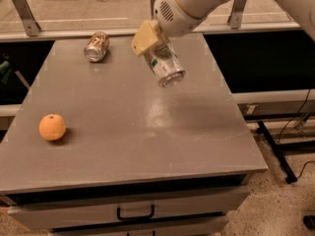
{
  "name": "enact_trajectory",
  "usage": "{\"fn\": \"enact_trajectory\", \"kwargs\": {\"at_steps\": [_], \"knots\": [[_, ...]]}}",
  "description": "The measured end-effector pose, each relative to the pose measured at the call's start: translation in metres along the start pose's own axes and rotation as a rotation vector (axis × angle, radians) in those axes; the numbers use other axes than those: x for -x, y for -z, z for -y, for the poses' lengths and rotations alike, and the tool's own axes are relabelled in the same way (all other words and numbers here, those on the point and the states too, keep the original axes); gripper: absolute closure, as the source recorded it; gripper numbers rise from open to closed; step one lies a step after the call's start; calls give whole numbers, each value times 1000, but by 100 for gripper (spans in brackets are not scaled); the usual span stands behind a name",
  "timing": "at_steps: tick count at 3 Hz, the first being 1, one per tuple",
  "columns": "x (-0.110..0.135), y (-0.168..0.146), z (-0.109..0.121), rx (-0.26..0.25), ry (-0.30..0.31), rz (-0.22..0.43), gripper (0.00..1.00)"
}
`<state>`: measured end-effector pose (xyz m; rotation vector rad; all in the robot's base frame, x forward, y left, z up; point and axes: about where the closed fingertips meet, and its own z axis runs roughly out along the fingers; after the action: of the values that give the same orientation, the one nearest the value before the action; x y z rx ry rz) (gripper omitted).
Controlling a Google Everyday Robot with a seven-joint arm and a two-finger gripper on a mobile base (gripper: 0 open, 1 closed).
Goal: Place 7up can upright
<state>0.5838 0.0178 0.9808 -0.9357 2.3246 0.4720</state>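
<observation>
The 7up can [165,64] is silver-white with green markings. It hangs tilted in the air above the grey table [128,132], its silver end pointing down toward the front. My gripper [153,45] is shut on the can's upper part, with one tan finger [144,37] showing on its left side. The cream arm comes in from the top right. The can is clear of the table top, over its back middle.
A gold-tan can [96,46] lies on its side at the table's back left. An orange [52,127] sits at the left front. A drawer with a black handle [135,213] is below the front edge. Metal rails run behind the table.
</observation>
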Motion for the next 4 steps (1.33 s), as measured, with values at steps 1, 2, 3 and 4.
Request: {"fn": "enact_trajectory", "kwargs": {"at_steps": [1, 2, 3, 4], "knots": [[21, 21, -5, 16, 83, 63, 100], [17, 22, -4, 48, 130, 96, 100], [21, 28, 5, 136, 215, 171, 100], [28, 24, 21, 262, 308, 264, 100]]}}
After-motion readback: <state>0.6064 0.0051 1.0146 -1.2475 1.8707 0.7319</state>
